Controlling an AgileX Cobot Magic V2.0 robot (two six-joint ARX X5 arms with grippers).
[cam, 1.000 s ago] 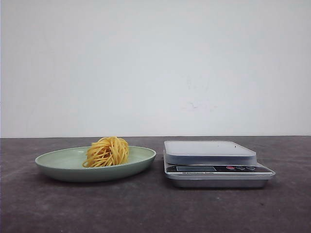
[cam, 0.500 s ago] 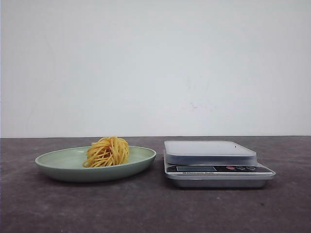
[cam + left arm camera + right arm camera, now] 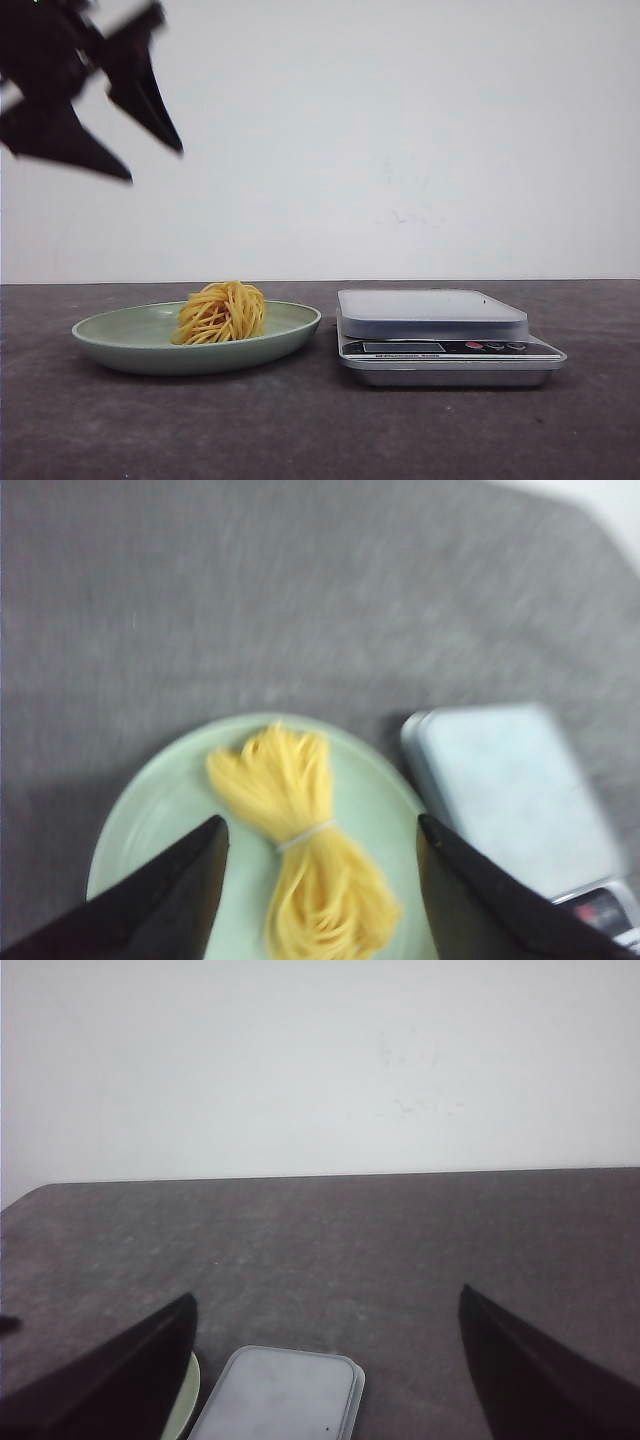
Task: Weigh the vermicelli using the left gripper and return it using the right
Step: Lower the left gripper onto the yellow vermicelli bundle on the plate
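Reaching for the vermicelli (image 3: 220,313) is the step in hand: the nest sits on the pale green plate (image 3: 120,345) at lower left of the front view, with the scale (image 3: 440,335) just beside the plate at lower centre-right. The left gripper (image 3: 150,160) hangs in the upper left corner, well above the plate, fingers spread wide and empty. To do it well, it should descend centred over the bundle, as the left wrist view suggests, and close across its tied middle without scraping the plate. The right gripper (image 3: 325,1310) shows wide, empty fingers too.
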